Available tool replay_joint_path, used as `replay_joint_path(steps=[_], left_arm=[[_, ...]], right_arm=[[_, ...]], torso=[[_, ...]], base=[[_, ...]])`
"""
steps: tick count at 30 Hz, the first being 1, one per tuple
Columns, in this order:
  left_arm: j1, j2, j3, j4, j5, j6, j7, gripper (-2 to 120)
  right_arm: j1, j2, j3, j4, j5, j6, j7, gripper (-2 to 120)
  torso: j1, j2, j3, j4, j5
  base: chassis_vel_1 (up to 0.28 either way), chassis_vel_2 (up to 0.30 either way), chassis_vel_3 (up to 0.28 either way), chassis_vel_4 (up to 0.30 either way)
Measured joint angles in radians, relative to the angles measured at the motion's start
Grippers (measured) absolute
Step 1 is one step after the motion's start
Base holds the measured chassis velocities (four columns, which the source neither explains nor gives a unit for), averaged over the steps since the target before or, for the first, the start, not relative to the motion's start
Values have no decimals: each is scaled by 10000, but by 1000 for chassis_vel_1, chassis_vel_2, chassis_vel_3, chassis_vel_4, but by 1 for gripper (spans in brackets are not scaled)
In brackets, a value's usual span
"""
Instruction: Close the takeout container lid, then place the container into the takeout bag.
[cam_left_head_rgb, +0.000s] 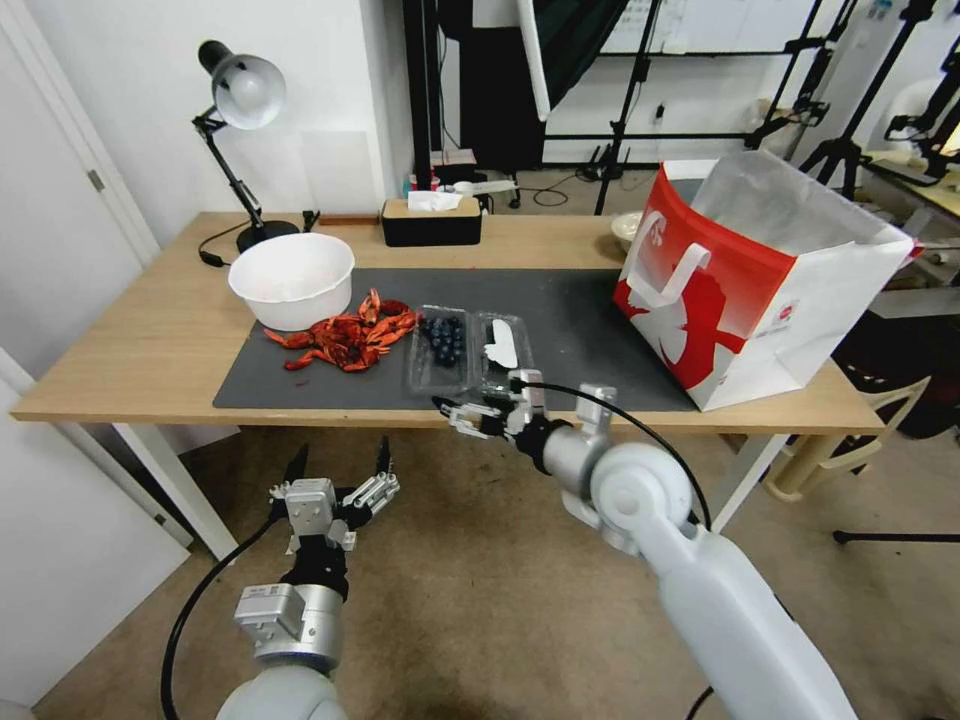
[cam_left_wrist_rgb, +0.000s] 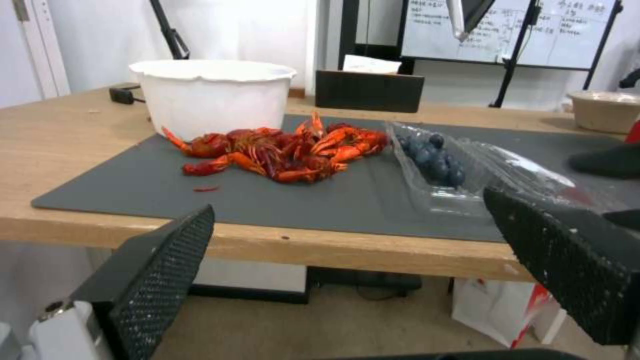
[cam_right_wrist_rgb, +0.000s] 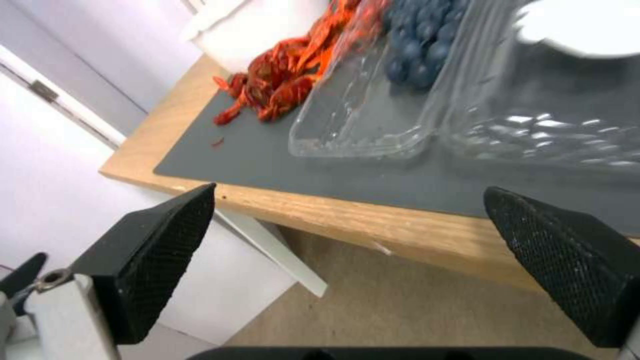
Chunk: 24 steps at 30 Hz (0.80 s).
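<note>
We log the takeout container lying open flat on the dark mat, near the table front edge: tray half with blueberries toward the robot's left, the lid with its white sticker folded out to the right. Lid not yet closed, container not yet bagged; in our judgement both steps remain.

Right gripper hangs just off the table edge, in front of the container, fingers spread, holding nothing, not touching the plastic. Left gripper is a little higher, above table height, left of the container, fingers spread, empty.

The takeout bag stands upright, mouth open, on the right end of the table, well apart from the container.

Around: red crayfish piled just beside the tray half, a white bowl behind them, a tissue box and a desk lamp at the back. The crayfish look close enough to crowd any approach from the left. The mat between container and bag is bare.
</note>
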Motion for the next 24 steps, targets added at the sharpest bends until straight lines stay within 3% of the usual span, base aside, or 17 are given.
replay_joint_path(steps=[5,9,12,13,16,17,19,24], left_arm=[[25,14,-2,-54,-5,-28,-1,100],[55,31,-13,-84,-14,-52,1,100],[70,69,-23,-84,-32,-99,42,100],[70,69,-23,-84,-32,-99,42,100],[66,100,-67,-52,-68,-104,227,100],[66,100,-67,-52,-68,-104,227,100],[54,137,-101,-15,-127,-106,489,100],[16,179,-130,54,-184,-146,849,100]], right_arm=[[-473,-193,407,623,-442,363,-155,100],[-1140,-282,733,1230,-1673,1284,-309,100],[-2167,-308,950,1657,-3701,2749,-414,100],[-2167,-308,950,1657,-3701,2749,-414,100],[-3363,-286,1179,1747,-6065,4537,-420,100],[-3363,-286,1179,1747,-6065,4537,-420,100],[-4175,-162,1497,1758,-7423,5786,-302,100],[-5059,90,1899,1674,-8532,7052,-108,100]], torso=[[-1,1,0,1,1],[0,2,0,0,0],[-1,2,0,-1,0],[-1,2,0,-1,0],[-1,2,0,-1,0],[-1,2,0,-1,0],[-1,3,0,0,-1],[-1,2,0,0,0]], base=[[0,0,0,0],[0,0,0,0],[0,0,0,0],[0,0,0,0],[0,0,0,0],[0,0,0,0],[0,0,0,0],[0,0,0,0]])
